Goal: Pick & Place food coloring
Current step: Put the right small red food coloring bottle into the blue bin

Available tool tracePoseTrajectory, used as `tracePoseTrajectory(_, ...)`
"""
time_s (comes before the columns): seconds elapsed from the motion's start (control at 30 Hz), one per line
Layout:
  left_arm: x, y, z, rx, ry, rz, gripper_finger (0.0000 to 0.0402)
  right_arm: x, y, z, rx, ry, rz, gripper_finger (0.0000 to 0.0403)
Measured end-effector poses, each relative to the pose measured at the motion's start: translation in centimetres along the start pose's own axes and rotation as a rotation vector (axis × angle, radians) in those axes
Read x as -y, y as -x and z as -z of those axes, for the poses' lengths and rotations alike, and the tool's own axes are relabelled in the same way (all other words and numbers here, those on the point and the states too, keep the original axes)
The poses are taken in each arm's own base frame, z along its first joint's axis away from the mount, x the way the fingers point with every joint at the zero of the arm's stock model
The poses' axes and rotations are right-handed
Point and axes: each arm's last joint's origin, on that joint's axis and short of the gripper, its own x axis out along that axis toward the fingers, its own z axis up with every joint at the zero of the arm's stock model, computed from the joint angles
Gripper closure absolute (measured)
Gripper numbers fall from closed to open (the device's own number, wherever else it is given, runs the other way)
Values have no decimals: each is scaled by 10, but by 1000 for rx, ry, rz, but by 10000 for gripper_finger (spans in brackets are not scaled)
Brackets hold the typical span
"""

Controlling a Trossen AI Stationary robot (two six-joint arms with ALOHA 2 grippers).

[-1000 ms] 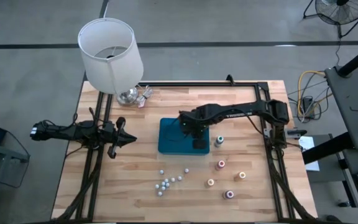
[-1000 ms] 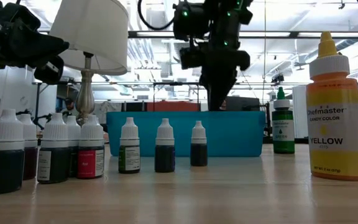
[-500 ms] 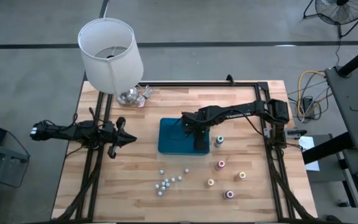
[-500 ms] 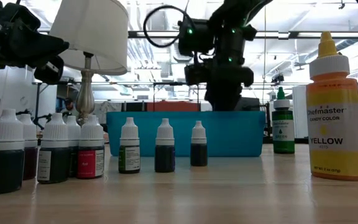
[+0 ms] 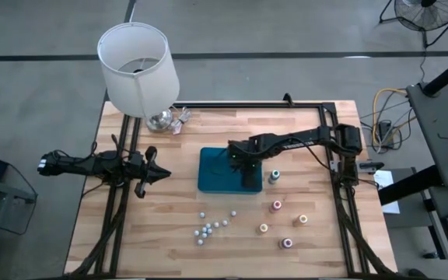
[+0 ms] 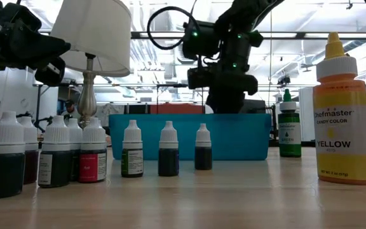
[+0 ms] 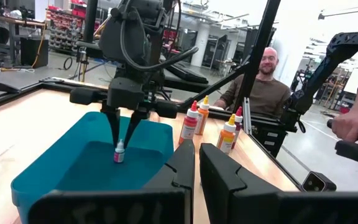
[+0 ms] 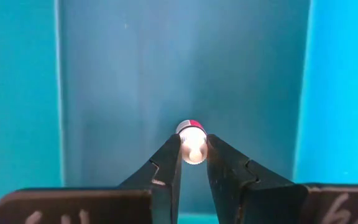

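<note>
A blue tray lies mid-table. My right gripper reaches down into it, shut on a tiny food coloring bottle with a white cap and a red-marked body. Several more small white-capped bottles stand in a group near the table's front edge, shown close in the low view. Larger food coloring bottles with coloured tops stand upright to the right of the tray, a yellow one among them. My left gripper waits shut and level at the table's left side. My right gripper pinches the tiny bottle's white cap between its two fingertips. The fingers come from above and point steeply down. The bottle hangs upright below them inside the tray; whether its base touches the tray floor, I cannot tell.
A white-shaded lamp on a silver base stands at the far left corner. A black frame rail runs along the table's far edge. A seated person shows beyond the table in the left wrist view.
My right gripper has gone down with the tiny bottle, from above the tray's rim to inside the tray. Its fingers have stayed shut on the bottle, which remains upright.
</note>
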Motion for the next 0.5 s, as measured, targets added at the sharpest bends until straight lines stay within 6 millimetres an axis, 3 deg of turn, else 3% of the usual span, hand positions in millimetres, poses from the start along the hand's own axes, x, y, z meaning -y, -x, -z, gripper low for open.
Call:
tracePoseTrajectory(0.13,0,0,0,0,0,0,402,1,3,-8,61,11,7,349)
tracePoseTrajectory(0.5,0,0,0,0,0,0,402,1,-3,-3,30,8,4,349)
